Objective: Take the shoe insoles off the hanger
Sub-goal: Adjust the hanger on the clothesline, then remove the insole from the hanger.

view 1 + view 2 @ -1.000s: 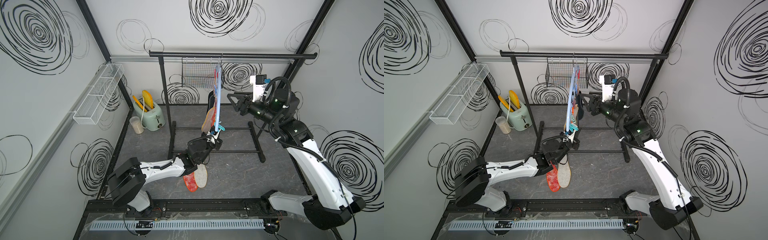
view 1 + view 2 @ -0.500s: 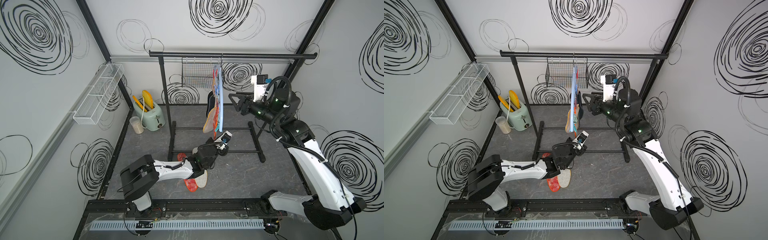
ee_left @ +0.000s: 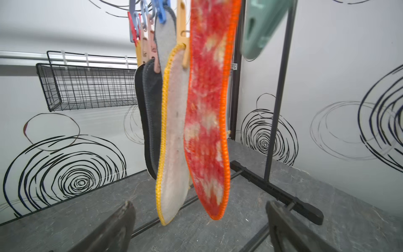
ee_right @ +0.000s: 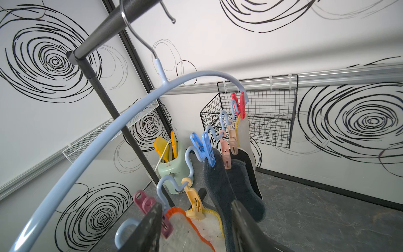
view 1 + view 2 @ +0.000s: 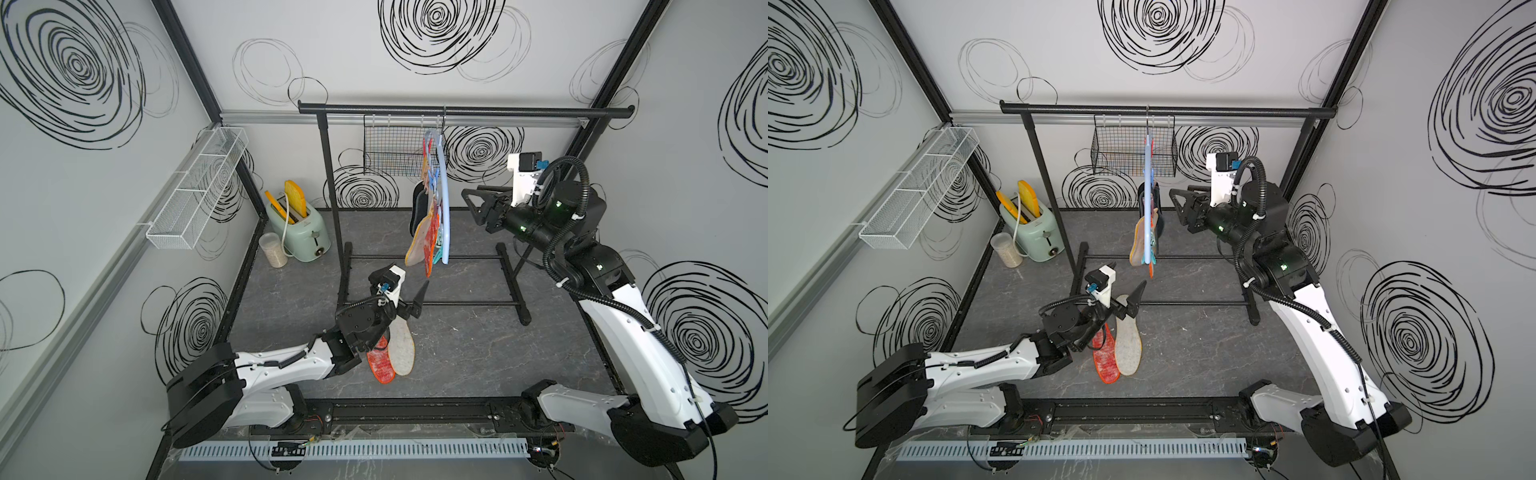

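Left gripper [image 3: 199,207] spread wide, empty, just below the hanging red-orange insole [image 3: 207,109] on the hanger [image 5: 444,195]. Right gripper [image 5: 471,203] parted, beside the hanger, holding nothing. Judgement: rise, pinch the red tip alone, clear of the yellow-rimmed insole [image 3: 174,135], pull straight down.

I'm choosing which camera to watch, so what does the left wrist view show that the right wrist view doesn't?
Only the left wrist view shows most of the red insole's length, the lower tips of the hanging insoles and the rail foot. Only the right wrist view shows the hanger, arc and hook over the rail, and the toaster. Both show the pegs, the dark insoles, a yellow-rimmed insole and the basket.
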